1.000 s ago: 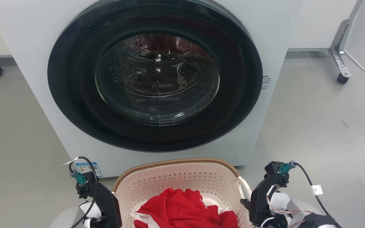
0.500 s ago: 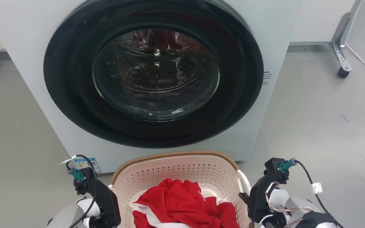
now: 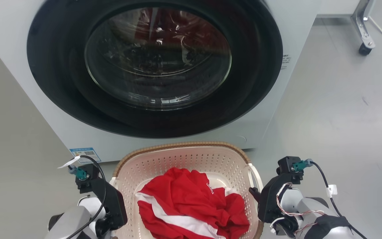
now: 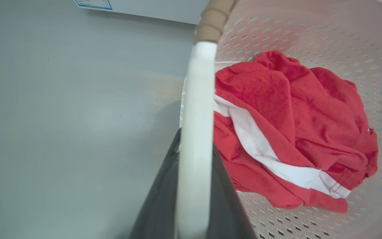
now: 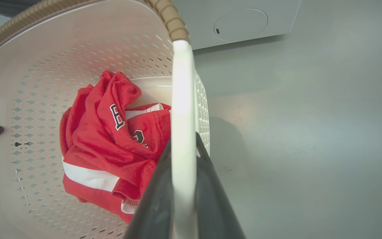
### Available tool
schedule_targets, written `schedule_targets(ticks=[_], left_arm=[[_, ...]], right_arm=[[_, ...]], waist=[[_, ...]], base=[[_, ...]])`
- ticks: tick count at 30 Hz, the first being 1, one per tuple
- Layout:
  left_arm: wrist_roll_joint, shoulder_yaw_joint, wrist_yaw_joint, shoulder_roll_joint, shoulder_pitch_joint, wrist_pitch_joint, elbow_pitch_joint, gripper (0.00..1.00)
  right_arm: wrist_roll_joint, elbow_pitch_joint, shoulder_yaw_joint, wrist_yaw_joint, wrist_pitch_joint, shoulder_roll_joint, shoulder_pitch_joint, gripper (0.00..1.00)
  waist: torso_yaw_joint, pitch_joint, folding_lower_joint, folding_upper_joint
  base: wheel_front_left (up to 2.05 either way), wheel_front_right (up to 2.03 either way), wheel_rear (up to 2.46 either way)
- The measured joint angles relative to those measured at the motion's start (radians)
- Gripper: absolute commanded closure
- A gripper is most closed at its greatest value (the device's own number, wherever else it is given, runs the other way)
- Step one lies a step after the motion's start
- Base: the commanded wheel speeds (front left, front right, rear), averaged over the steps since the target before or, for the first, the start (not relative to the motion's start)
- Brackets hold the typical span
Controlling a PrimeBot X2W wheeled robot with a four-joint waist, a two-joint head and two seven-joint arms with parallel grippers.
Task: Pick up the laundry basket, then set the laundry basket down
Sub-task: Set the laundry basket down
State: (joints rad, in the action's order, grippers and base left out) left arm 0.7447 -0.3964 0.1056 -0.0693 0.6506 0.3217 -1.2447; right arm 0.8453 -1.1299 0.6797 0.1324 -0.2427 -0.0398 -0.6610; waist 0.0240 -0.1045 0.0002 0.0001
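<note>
The laundry basket (image 3: 184, 159) is cream-white and perforated with a brown woven-look rim, low in the head view just in front of the washer. A crumpled red and white garment (image 3: 191, 205) lies inside it. My left gripper (image 4: 194, 156) is shut on the basket's white left handle (image 4: 197, 99), one dark finger on each side of it. My right gripper (image 5: 183, 142) is shut the same way on the white right handle (image 5: 182, 93). In the head view both grippers flank the basket, left (image 3: 111, 205) and right (image 3: 257, 196).
A white front-loading washer (image 3: 297, 20) with a large dark round door (image 3: 158, 66), shut, stands right behind the basket. A metal leg on a caster (image 3: 363, 30) is at the far right. Grey floor (image 3: 337, 116) spreads left and right of the washer.
The head view has tilted downward, so the washer door sits higher and more of the basket and garment shows. Both grippers keep their hold on the handles.
</note>
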Motion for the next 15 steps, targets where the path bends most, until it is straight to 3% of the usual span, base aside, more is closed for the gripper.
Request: schedule_targets(ticks=[15], left_arm=[[-0.022, -0.021, -0.012, 0.011, 0.033, -0.100, 0.009, 1.00]], right_arm=[[-0.021, -0.010, 0.021, 0.000, 0.090, -0.006, -0.047, 1.00]], waist=[[0.006, -0.125, 0.0000, 0.0001]], base=[[0.00, 0.00, 0.00]])
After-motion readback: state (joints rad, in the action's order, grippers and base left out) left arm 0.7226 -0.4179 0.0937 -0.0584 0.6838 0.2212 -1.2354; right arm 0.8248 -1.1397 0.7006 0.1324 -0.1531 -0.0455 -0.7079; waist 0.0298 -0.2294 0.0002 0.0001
